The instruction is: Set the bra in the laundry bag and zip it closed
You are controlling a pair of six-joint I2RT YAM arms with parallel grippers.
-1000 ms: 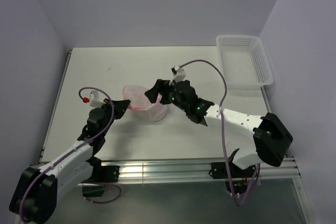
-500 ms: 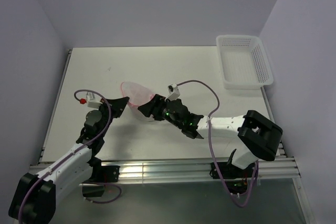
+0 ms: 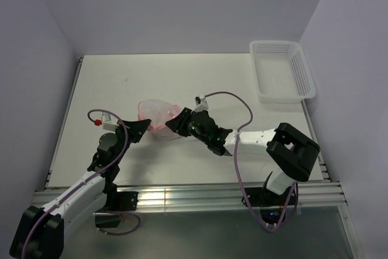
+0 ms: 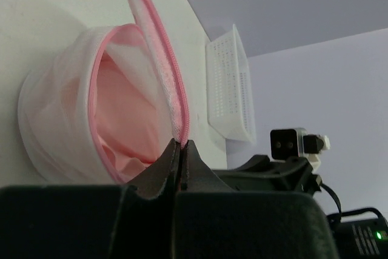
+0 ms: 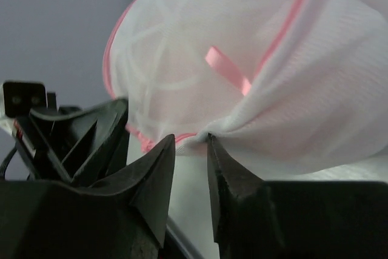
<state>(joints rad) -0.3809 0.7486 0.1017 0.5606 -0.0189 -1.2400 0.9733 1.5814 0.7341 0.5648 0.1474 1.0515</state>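
Observation:
The laundry bag (image 3: 159, 115), a round whitish mesh pouch with a pink zipper rim, stands upright mid-table with its mouth gaping. Pink fabric of the bra (image 4: 121, 119) shows inside it in the left wrist view. My left gripper (image 3: 145, 125) (image 4: 181, 142) is shut on the pink zipper rim at the bag's left. My right gripper (image 3: 172, 125) (image 5: 191, 137) is at the bag's right side. Its jaws stand narrowly apart, and the bag's (image 5: 254, 59) lower rim lies across the two tips.
A white lattice basket (image 3: 282, 71) (image 4: 230, 83) stands at the back right corner. The table's left edge rail (image 3: 66, 107) and the purple walls bound the space. Both arms reach in from the near edge.
My right arm swung down and left to the bag's side and its jaws narrowed a lot. The bag shifted slightly. My left gripper stayed shut on the rim.

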